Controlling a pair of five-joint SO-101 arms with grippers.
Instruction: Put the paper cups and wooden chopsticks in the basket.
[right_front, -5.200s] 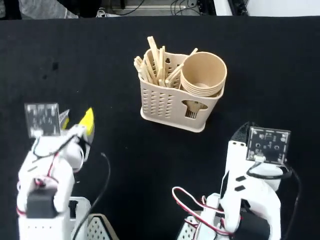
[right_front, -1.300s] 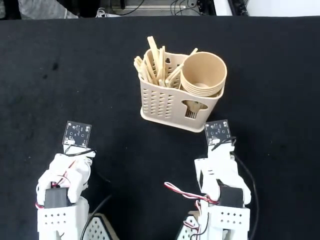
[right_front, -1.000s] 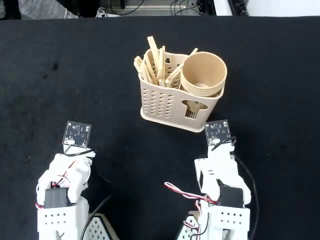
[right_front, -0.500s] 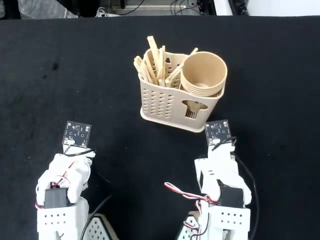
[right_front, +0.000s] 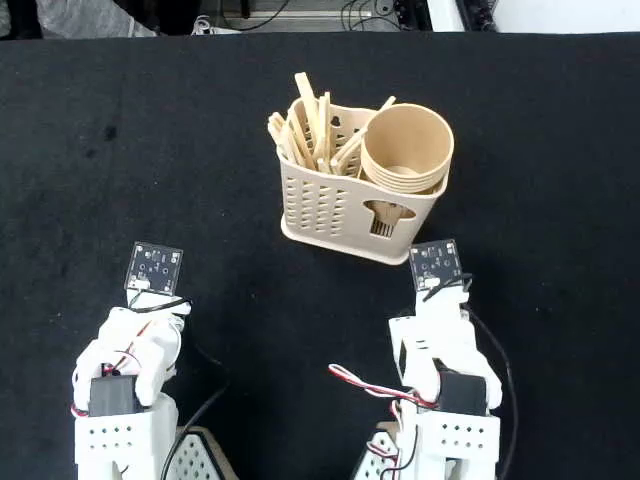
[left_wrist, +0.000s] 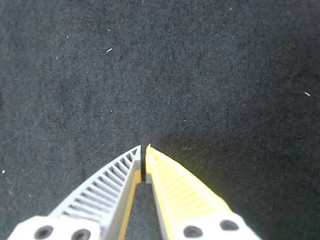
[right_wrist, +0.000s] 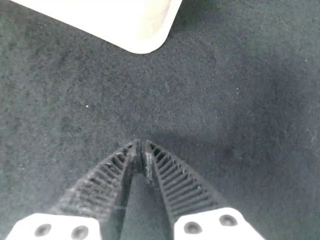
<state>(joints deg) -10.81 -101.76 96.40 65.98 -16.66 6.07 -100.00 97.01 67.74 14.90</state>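
On the near left of the black cloth worktop (right_front: 100, 130), the left claw (left_wrist: 144, 150), one finger white and one yellow, is closed tip to tip with nothing between. Toward the middle of the far edge stands the beige perforated plastic basket (right_front: 335, 210). The pale wooden chopsticks (right_front: 310, 125) are bundled in its left compartment, and the stack of tan paper cups (right_front: 405, 150) sits in its right one. On the near right, close to the basket's corner, the dark-fingered right claw (right_wrist: 140, 146) is likewise closed and empty. With cups and chopsticks in the basket, I judge the loading done. The next move calls for nothing beyond leaving both arms parked.
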